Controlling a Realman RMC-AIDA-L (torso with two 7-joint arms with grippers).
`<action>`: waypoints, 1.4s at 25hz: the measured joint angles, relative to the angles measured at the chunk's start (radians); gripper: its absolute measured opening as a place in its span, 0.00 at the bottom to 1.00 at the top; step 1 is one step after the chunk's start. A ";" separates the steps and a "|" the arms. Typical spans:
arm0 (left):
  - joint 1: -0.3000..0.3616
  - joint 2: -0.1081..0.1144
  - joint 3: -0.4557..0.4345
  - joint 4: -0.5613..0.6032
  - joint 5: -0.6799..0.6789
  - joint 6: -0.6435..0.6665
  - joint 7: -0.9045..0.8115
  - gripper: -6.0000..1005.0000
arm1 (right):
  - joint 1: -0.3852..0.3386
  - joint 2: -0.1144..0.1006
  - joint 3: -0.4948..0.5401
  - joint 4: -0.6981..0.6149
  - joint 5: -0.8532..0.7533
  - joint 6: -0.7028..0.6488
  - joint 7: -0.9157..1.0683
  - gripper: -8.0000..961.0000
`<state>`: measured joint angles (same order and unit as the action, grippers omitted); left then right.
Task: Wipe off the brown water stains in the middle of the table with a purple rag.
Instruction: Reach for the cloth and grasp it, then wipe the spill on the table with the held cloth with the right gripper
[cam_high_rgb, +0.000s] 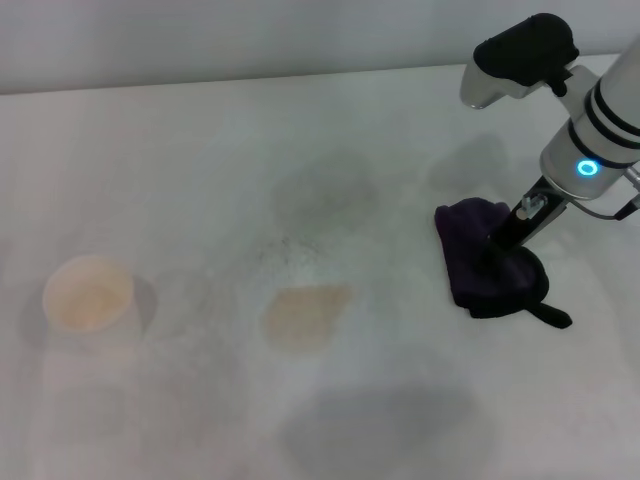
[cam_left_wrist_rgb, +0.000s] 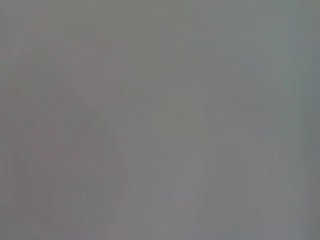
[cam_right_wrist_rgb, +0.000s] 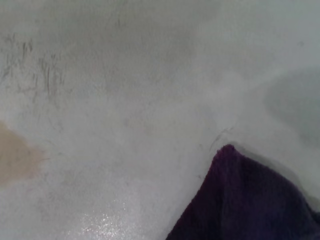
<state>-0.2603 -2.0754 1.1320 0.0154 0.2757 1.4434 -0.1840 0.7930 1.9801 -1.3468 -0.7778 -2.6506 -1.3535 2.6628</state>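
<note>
1. Purple rag (cam_high_rgb: 485, 258) lies bunched on the white surface (cam_high_rgb: 200, 150) toward its right side, its black-edged end and short loop trailing toward the near right corner.
2. The right gripper (cam_high_rgb: 497, 252) comes down into the middle of the rag from above and the right; its tips are sunk in the folds, so whether it is clenched on the cloth or merely resting in it cannot be told.
3. The brown water stains (cam_high_rgb: 305, 314) sit as one pale tan patch near the middle of the surface, a little nearer the front edge than the rag and well apart from it.
4. From the gripper the patch lies toward the robot's left and slightly nearer the body. That is the line a wipe would have to follow, judging by the layout.
5. The patch runs longest across the surface, left to right, roughly along that same line.
6. The right arm is plainly the nearer one; the left gripper is not visible anywhere.
7. A white paper cup (cam_high_rgb: 88, 294) stands near the left edge, level with the patch.
8. No brand, label or legible writing shows on anything.
</note>
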 joint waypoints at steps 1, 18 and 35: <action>0.001 0.000 0.000 0.000 0.000 0.000 0.000 0.89 | 0.000 0.001 0.000 0.000 0.000 0.000 0.000 0.56; 0.002 0.000 0.000 0.003 -0.001 0.000 0.000 0.89 | 0.001 0.024 -0.007 -0.063 -0.001 -0.037 -0.008 0.14; -0.006 -0.003 0.002 0.006 0.003 0.000 0.000 0.89 | 0.144 0.048 -0.447 -0.126 0.252 -0.033 0.099 0.12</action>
<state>-0.2664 -2.0789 1.1337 0.0215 0.2788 1.4435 -0.1840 0.9373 2.0278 -1.7941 -0.9043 -2.3990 -1.3869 2.7617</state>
